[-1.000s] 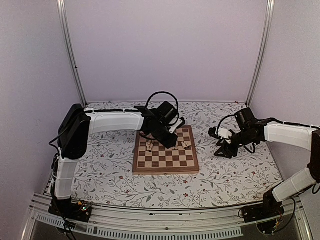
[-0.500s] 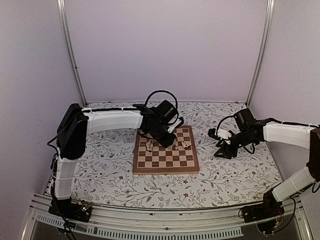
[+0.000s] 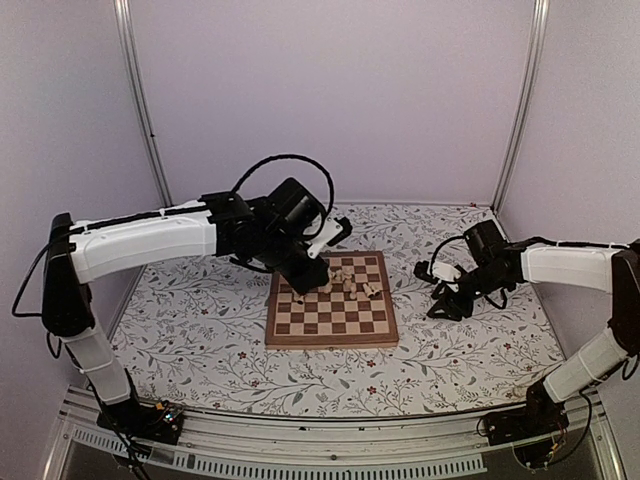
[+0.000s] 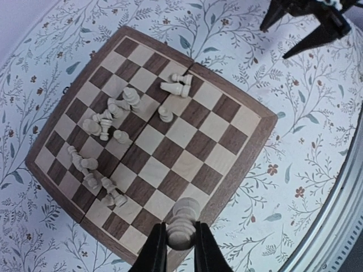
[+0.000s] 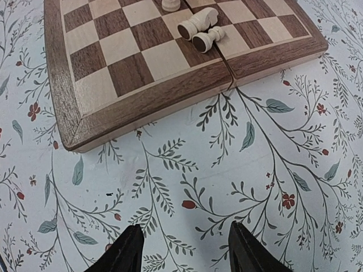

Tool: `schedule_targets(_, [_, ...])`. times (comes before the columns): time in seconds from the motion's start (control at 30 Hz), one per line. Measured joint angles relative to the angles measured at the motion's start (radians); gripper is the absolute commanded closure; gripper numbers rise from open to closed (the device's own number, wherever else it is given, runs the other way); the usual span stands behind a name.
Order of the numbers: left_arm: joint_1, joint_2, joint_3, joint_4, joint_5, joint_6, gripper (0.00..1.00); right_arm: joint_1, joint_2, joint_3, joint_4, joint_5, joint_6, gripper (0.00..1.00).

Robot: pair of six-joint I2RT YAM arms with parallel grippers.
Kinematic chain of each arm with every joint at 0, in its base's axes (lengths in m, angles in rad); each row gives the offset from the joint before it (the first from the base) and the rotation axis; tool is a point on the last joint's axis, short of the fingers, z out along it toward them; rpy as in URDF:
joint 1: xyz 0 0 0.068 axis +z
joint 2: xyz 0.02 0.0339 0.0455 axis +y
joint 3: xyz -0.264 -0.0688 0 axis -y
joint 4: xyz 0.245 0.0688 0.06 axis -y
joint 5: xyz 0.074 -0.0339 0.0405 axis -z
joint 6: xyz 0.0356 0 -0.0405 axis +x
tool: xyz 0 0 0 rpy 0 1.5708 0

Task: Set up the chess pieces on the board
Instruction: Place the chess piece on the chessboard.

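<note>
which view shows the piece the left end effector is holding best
Left wrist: the piece sits pinched in the left end effector, over the board's edge. In top external the left arm hides it. Right wrist shows only a board corner and other pieces.

My left gripper (image 3: 312, 281) has lifted and drawn back from over the upper middle of the board (image 3: 331, 341) to its upper-left corner. My arm now stretches long across the left of the frame. Chess pieces (image 3: 352, 281) it was covering now show, and a pale piece (image 4: 182, 225) has come up pinched in it.
</note>
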Motion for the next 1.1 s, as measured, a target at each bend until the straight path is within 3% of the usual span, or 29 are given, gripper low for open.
schedule_targets(0.33, [-0.086,0.062,-0.111,0.03,0.028,-0.014,0.95,0.0,0.031,0.0,0.0,-0.001,0.0,0.47])
schedule_targets(1.1, [-0.092,0.14,-0.113,0.074,-0.045,-0.047,0.93,0.0,0.031,0.0,0.0,-0.001,0.0,0.48])
